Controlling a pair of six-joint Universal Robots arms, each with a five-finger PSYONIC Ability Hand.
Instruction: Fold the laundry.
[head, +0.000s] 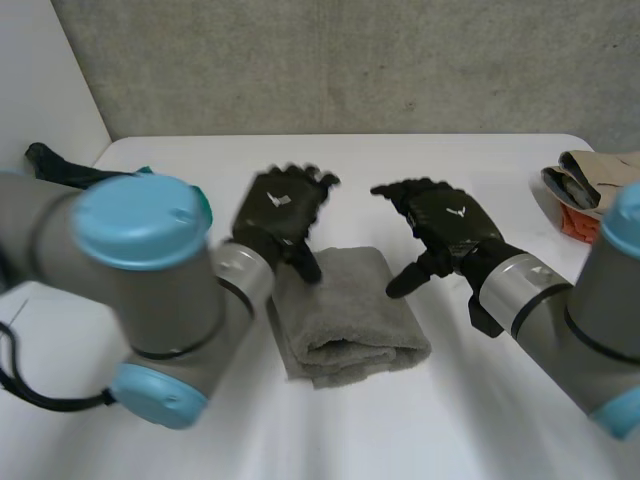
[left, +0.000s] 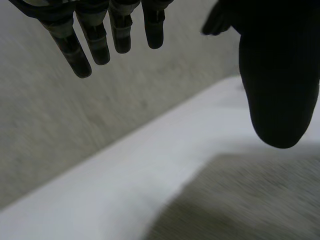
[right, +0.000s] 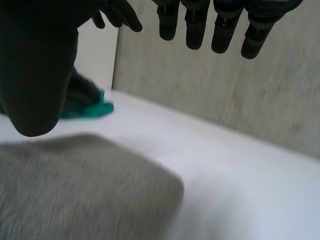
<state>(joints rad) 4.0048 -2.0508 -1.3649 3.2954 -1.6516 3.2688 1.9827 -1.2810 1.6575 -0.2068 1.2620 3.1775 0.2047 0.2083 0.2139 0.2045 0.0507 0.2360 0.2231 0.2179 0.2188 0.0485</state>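
Observation:
A grey towel, folded into a thick rectangle, lies in the middle of the white table. My left hand hovers over the towel's far left corner, fingers spread and straight, thumb hanging down toward the cloth. My right hand is just off the towel's far right corner, open, its thumb pointing down at the right edge. Neither hand holds the cloth. In the left wrist view straight fingers stand above the towel. In the right wrist view straight fingers hang beyond the towel.
Dark and teal clothing lies at the table's far left corner, also seen as teal cloth. A beige and orange bundle sits at the far right edge. A grey wall runs behind the table.

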